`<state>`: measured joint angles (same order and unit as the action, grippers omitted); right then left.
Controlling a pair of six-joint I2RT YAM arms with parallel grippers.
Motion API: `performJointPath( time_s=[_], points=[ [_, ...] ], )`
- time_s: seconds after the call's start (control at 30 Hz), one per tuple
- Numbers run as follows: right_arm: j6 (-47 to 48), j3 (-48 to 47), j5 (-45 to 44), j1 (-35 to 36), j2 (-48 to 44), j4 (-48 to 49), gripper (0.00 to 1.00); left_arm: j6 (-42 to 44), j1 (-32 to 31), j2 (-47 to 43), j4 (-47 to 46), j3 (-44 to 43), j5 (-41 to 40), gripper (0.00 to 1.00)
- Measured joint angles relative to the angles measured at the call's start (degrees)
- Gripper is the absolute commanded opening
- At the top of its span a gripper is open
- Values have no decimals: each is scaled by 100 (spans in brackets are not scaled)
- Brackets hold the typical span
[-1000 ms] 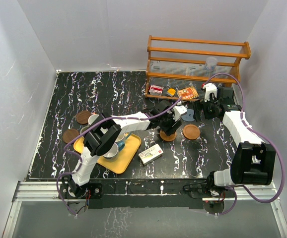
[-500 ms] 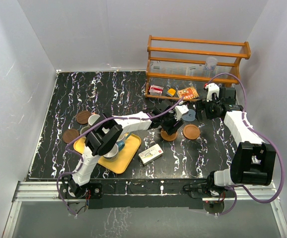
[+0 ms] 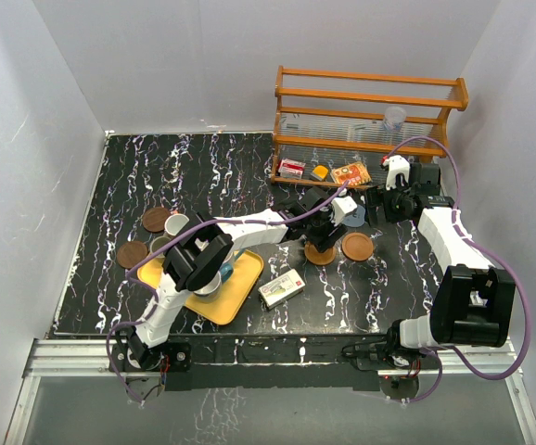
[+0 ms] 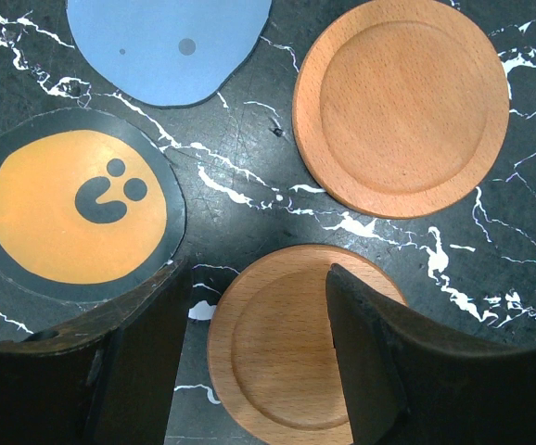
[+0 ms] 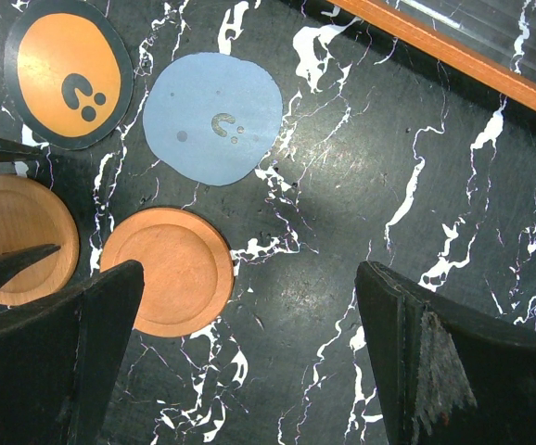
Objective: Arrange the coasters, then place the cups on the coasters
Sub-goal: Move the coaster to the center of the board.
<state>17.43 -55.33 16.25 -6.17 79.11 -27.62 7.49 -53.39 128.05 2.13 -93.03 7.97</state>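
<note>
Left gripper (image 4: pixel 252 278): jaws partway apart, nothing between them. It is down at the near wooden coaster (image 4: pixel 296 357), sliding it to the right. In the left wrist view its right finger (image 4: pixel 370 362) overlaps that coaster's rim.

Around it on the bench (image 3: pixel 212 176), right half, mid-depth:
- second wooden coaster (image 4: pixel 402 107), just beside the first on its right, small gap
- orange coaster with the dark rim (image 4: pixel 78 209), next one back, a dark squiggle printed on it
- grey-blue coaster (image 4: pixel 166 42), beside the orange one, flat, edge slightly uneven

All four lie flat, apart from each other, no cup on any.

Right gripper (image 5: pixel 251 278): jaws wide, nothing held. It hovers over bare bench toward the right edge, just past the second wooden coaster and the grey-blue one.

Further out:
- wooden rack (image 3: pixel 370 111) in the back right corner, clear plastic cup (image 3: pixel 394 119) on it, packets (image 3: pixel 351 174) at its foot
- small box (image 3: pixel 281 289) near the front edge, about mid-width
- yellow tray (image 3: pixel 226 301) front left, cups on the tray (image 3: pixel 210 283) partly hidden by the left arm, count unclear
- white cup (image 3: pixel 175 223) and grey-green cup (image 3: pixel 161 243) on the bench just behind the tray
- two dark brown coasters (image 3: pixel 157 219) beside those cups toward the left edge, bare
</note>
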Motion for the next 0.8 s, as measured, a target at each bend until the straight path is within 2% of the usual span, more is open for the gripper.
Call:
performJointPath(
  time_s=[0.8],
  points=[
    [0,0,17,-33,15,-20,98,507,-37,-44,197,-87,-310,63]
  ],
)
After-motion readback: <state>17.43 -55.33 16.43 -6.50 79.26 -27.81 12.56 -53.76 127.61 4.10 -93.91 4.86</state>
